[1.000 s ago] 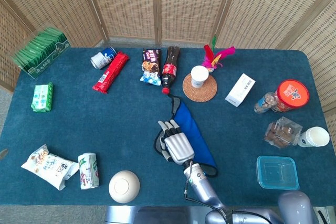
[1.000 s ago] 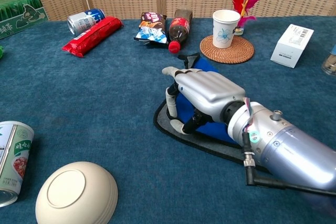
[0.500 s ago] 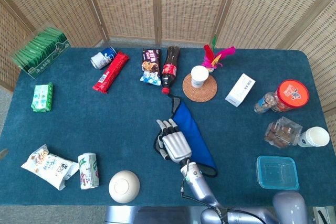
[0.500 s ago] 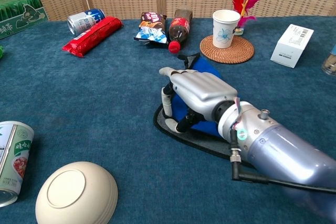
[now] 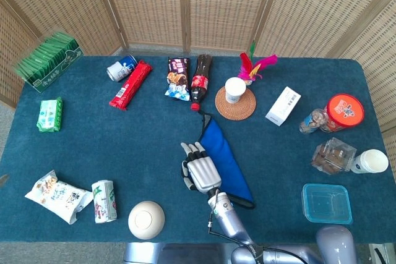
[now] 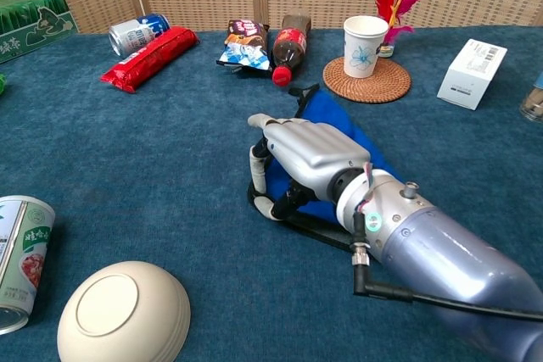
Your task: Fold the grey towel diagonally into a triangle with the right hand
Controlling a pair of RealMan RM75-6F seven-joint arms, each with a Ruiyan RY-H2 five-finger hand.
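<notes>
The right hand (image 6: 297, 154) has a smooth silver-grey metallic back, pale jointed fingers (image 5: 191, 150) and dark gaps on the palm side. Behind it the forearm (image 6: 450, 260) is a glossy, rounded silver-blue cylinder with a small green light and a stud near the wrist. A thin black cable (image 6: 424, 297) runs alongside it.

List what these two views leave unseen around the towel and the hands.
- Towel: its left corner is hidden under the right hand in both views.
- Right hand's grip: the fingertips curl down at the edge; whether they pinch cloth cannot be told.
- Left hand: in neither view.
- Green-and-white can: cut by the chest view's left edge.
</notes>
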